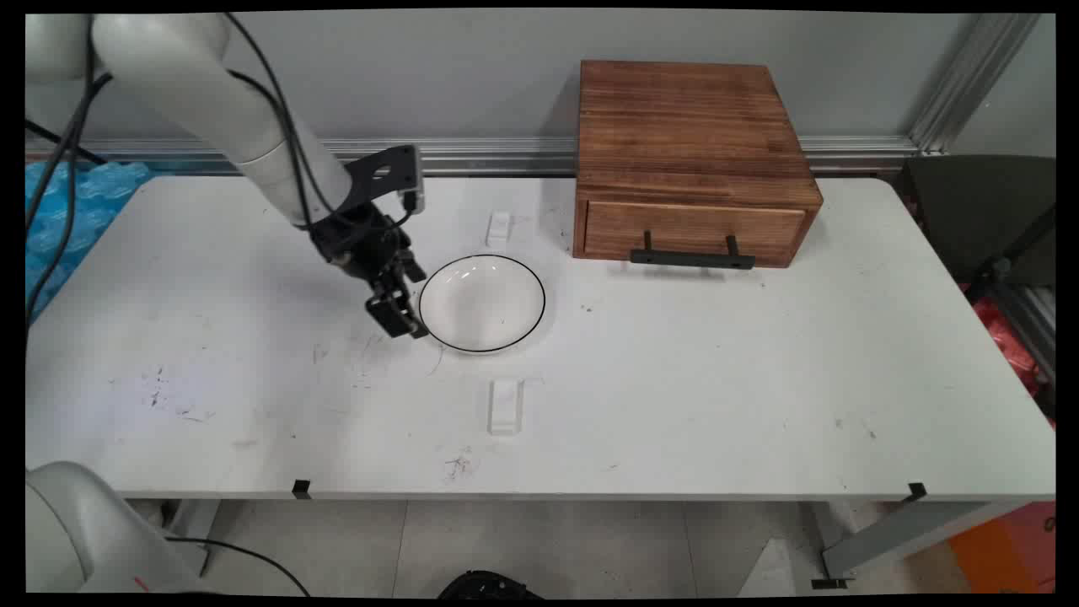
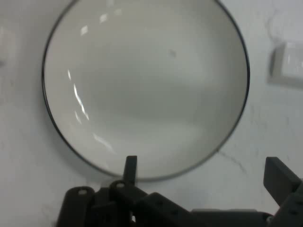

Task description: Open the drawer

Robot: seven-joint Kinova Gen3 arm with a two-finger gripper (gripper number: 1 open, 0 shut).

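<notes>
The black gripper (image 1: 403,305) hangs low at the left rim of a white, black-edged plate (image 1: 489,299), its fingers (image 2: 130,169) spread apart and holding nothing. The plate sits mid-table between two small white blocks (image 1: 505,405), with a closed wooden drawer box (image 1: 691,160) behind right.

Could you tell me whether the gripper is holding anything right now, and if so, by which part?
Nothing is held. The gripper is open, its jaws spread apart beside the plate's rim, with only table between them.

Tool (image 1: 408,305) apparently at plate (image 1: 482,302) rim
</notes>
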